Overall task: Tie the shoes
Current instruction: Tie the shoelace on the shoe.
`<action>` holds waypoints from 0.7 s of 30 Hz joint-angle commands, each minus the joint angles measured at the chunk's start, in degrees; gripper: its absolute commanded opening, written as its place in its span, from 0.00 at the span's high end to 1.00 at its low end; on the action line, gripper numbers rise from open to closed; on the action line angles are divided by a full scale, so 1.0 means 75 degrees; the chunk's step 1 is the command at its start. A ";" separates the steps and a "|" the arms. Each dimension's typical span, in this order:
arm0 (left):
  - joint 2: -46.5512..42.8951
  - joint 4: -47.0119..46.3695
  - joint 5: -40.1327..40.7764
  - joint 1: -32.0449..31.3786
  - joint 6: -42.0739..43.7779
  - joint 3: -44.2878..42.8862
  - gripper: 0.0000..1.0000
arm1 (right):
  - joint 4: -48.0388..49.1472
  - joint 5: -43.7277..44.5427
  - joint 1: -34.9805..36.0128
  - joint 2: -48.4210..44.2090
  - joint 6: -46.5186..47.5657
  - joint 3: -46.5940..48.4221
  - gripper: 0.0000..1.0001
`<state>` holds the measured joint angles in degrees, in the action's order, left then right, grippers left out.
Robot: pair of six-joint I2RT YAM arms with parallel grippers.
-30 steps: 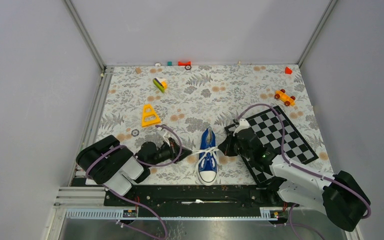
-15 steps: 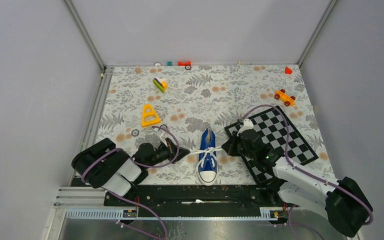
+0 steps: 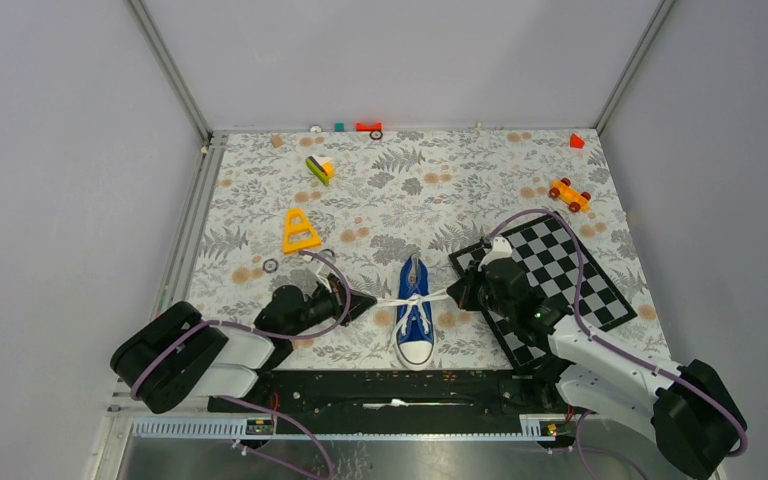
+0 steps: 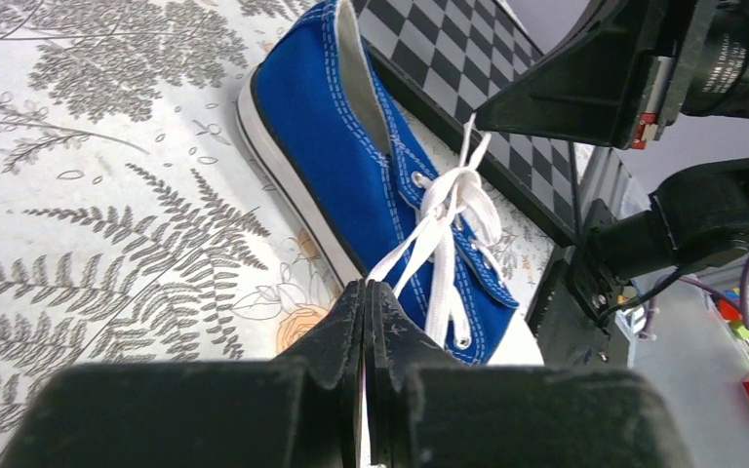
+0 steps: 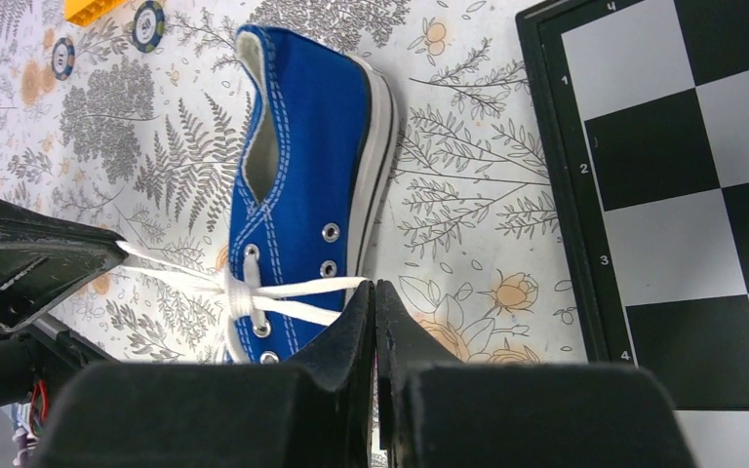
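The shoe (image 3: 416, 318), a small blue canvas sneaker with a white toe cap, lies toe toward the arms between both grippers. Its white laces (image 3: 415, 298) cross in a knot over the tongue and stretch sideways in a taut line. My left gripper (image 3: 367, 303) is shut on the left lace end, just left of the shoe (image 4: 351, 156). In the left wrist view the lace (image 4: 436, 219) runs into the closed tips (image 4: 364, 286). My right gripper (image 3: 457, 292) is shut on the right lace end (image 5: 297, 289), its tips (image 5: 374, 286) beside the sole of the shoe (image 5: 297, 156).
A chessboard (image 3: 570, 285) lies under the right arm. A yellow triangle (image 3: 301, 232), a small ring (image 3: 270, 266), a green-yellow toy (image 3: 320, 168), an orange toy car (image 3: 569, 194) and red blocks (image 3: 368, 127) are scattered farther back.
The two grippers have drawn slightly apart, and the laces between them are still a straight taut line. The left arm's elbow has swung down and to the left.
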<state>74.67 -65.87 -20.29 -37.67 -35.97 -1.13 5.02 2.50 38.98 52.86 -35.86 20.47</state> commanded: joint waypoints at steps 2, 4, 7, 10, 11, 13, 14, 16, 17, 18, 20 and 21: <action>-0.0259 0.0546 0.0666 0.0113 0.0326 0.0083 1.00 | 0.0129 0.0180 -0.0170 0.0125 0.0111 -0.0170 1.00; -0.0144 0.0708 0.0668 0.0113 0.0380 0.0009 1.00 | 0.0208 0.0123 -0.0183 0.0218 0.0107 -0.0186 1.00; 0.0207 0.0596 0.0627 0.0115 0.0407 -0.0025 1.00 | 0.0341 0.0071 -0.0193 0.0365 0.0105 -0.0203 1.00; 0.0670 0.0088 0.0547 0.0113 0.0296 -0.0008 1.00 | 0.0476 0.0104 -0.0205 0.0527 0.0105 -0.0232 1.00; 0.0843 -0.0048 0.0507 0.0113 0.0271 -0.0019 1.00 | 0.0513 0.0111 -0.0213 0.0592 0.0115 -0.0239 1.00; 0.1180 -0.0364 0.0428 0.0114 0.0193 -0.0035 1.00 | 0.0602 0.0105 -0.0254 0.0724 0.0130 -0.0283 1.00; 0.1335 -0.0539 0.0382 0.0113 0.0142 -0.0044 1.00 | 0.0643 0.0101 -0.0270 0.0776 0.0126 -0.0299 1.00; 0.1653 -0.0824 0.0216 0.0113 0.0038 -0.0090 1.00 | 0.0700 0.0073 -0.0294 0.0823 0.0117 -0.0318 1.00; 0.1788 -0.0940 0.0127 0.0113 -0.0012 -0.0151 1.00 | 0.0712 0.0039 -0.0299 0.0819 0.0120 -0.0323 1.00; 0.1891 -0.1045 0.0034 0.0113 -0.0064 -0.0197 1.00 | 0.0714 0.0022 -0.0299 0.0790 0.0117 -0.0307 1.00; 0.2094 -0.1313 -0.0132 0.0102 -0.0193 -0.0266 1.00 | 0.0703 -0.0028 -0.0313 0.0725 0.0158 -0.0267 1.00; 0.2157 -0.1459 -0.0167 0.0101 -0.0248 -0.0277 1.00 | 0.0688 -0.0051 -0.0311 0.0697 0.0179 -0.0245 1.00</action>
<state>88.75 -69.04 -19.11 -37.39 -36.25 -2.17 8.12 2.15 37.36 58.78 -35.83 18.15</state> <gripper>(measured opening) 0.009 0.014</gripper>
